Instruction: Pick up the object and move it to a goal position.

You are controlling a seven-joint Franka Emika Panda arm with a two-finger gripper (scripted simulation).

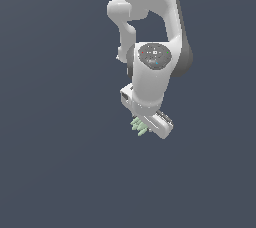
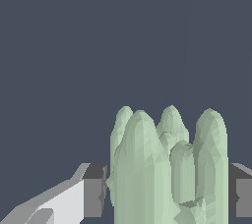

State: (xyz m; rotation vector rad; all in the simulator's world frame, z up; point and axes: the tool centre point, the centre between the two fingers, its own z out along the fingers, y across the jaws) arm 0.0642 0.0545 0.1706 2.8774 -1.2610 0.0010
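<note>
The object (image 1: 139, 126) is a small pale mint-green piece with several rounded prongs, peeking out from under the white arm's hand in the exterior view. My gripper (image 1: 142, 127) is mostly hidden there behind the wrist and hand body. In the wrist view the object (image 2: 167, 169) fills the space between the two dark grey fingertips (image 2: 93, 191), which press against its sides. My gripper (image 2: 167, 196) is shut on the object. No goal marker shows in either view.
The white arm (image 1: 150, 32) reaches down from the upper middle of the exterior view. Around it lies only a plain dark blue-grey surface (image 1: 55, 162).
</note>
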